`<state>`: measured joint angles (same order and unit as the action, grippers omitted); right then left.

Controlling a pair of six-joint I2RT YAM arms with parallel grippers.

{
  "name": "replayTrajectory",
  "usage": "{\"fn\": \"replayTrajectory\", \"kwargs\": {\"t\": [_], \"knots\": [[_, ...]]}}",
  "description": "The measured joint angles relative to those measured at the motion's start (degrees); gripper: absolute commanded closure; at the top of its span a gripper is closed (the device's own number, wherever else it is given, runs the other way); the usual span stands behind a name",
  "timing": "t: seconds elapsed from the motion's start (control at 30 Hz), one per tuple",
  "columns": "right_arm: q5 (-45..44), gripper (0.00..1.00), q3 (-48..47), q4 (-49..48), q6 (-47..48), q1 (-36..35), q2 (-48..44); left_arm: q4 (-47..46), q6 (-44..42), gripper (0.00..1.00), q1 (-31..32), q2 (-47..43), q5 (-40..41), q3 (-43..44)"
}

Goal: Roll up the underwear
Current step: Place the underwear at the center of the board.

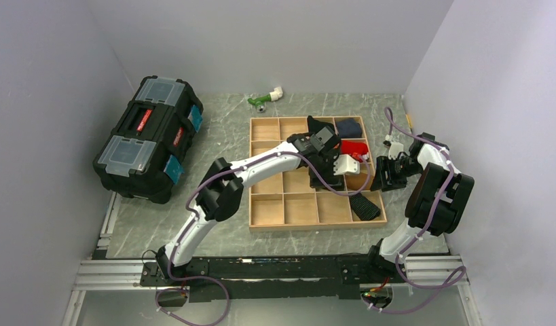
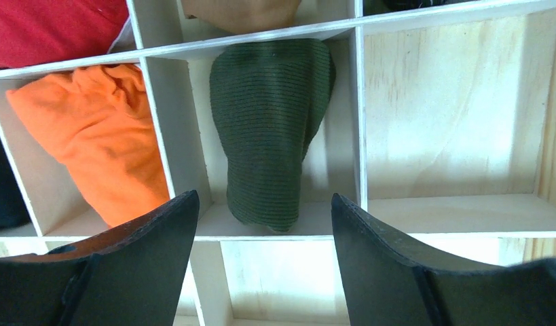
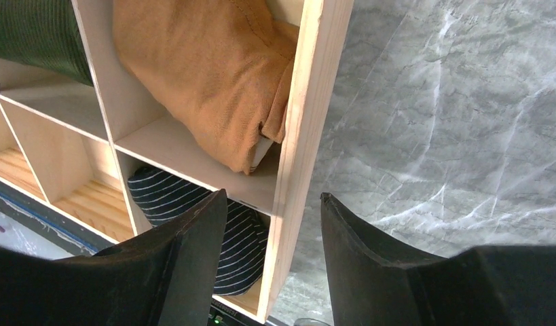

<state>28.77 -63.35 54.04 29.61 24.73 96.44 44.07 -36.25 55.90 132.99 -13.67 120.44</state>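
Left wrist: underwear [image 2: 268,129] apparently beyond jaws

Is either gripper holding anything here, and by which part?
Nothing is held. The left gripper is open over the underwear; the right gripper is open over the tray wall.

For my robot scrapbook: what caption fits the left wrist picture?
Open left hand hovers over rolled green underwear in a wooden tray cell, orange cloth next door.

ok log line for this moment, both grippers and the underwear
left gripper: open, empty, above underwear | underwear: rolled, in tray cell | right gripper: open, empty, over tray edge
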Motion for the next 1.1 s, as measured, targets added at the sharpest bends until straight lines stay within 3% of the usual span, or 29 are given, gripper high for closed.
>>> {"fn": "replayTrajectory", "kwargs": {"t": [0.33,0.37,0.4,0.43,1.1], "knots": [[0.2,0.31,0.0,0.1,0.0,0.0,0.0,-4.5,4.3,0.26,-0.1,-5.8,0.3,-4.2],[0.2,0.25,0.0,0.2,0.0,0.0,0.0,-5.2,5.0,0.26,-0.1,-6.4,0.6,-4.3],[0.3,0.06,0.0,0.2,0.0,0.0,0.0,-6.0,5.7,0.26,-0.2,-6.8,0.9,-4.3],[0.4,0.01,0.0,0.3,0.0,0.0,0.0,-6.7,6.1,0.26,-0.3,-6.9,1.4,-4.3],[3.9,0.0,-2.4,3.6,0.5,0.7,-2.0,-10.6,7.8,0.27,-1.5,0.7,9.6,-3.2]]}}
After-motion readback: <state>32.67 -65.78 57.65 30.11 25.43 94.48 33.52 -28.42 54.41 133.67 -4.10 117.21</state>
